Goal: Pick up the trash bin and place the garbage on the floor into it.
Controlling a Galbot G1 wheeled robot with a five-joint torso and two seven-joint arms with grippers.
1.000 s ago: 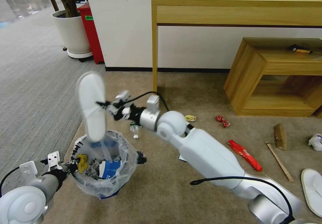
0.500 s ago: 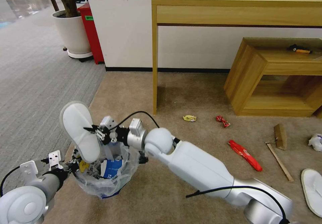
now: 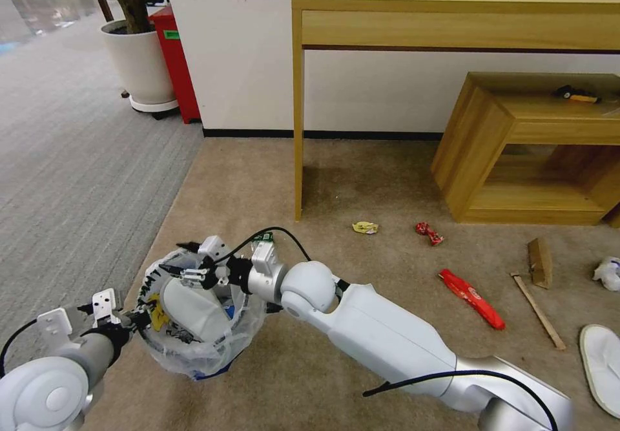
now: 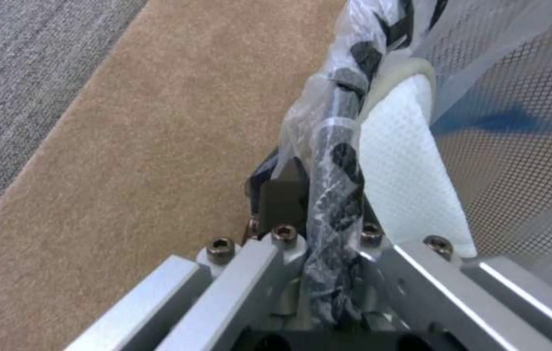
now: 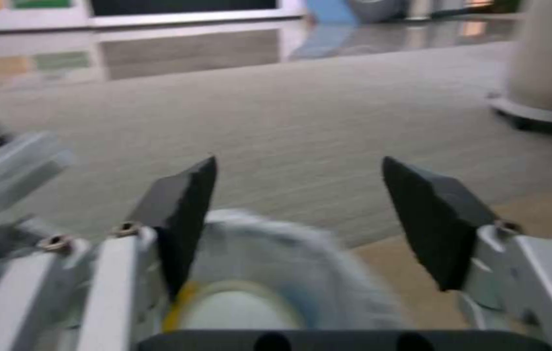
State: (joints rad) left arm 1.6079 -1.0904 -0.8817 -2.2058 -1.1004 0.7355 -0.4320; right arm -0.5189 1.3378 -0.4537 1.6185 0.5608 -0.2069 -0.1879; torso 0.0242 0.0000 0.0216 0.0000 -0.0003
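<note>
The trash bin (image 3: 213, 347), a round bin with a clear printed liner, stands on the beige floor (image 3: 336, 179) at the lower left. My left gripper (image 3: 137, 319) is shut on its rim (image 4: 340, 161). A white slipper (image 3: 194, 308) lies inside the bin and also appears in the left wrist view (image 4: 406, 170). My right gripper (image 3: 179, 258) hovers open just over the bin's mouth, its dark fingers (image 5: 182, 214) wide apart above the slipper (image 5: 269, 273). Loose garbage on the carpet: a yellow wrapper (image 3: 365, 227), a red wrapper (image 3: 429, 232), a long red packet (image 3: 471, 298), a cardboard strip (image 3: 539, 262), a wooden stick (image 3: 538, 310) and a second slipper (image 3: 600, 366).
A tall wooden console table (image 3: 452, 11) stands against the wall, a low wooden shelf (image 3: 536, 147) to its right. A white plant pot (image 3: 139, 63) and a red cabinet (image 3: 174, 63) are at the back left. Grey ribbed carpet (image 3: 71, 159) covers the left side.
My right arm came down with the white slipper from above the bin into its mouth, then let go. The slipper now rests in the bin. The left gripper held still.
</note>
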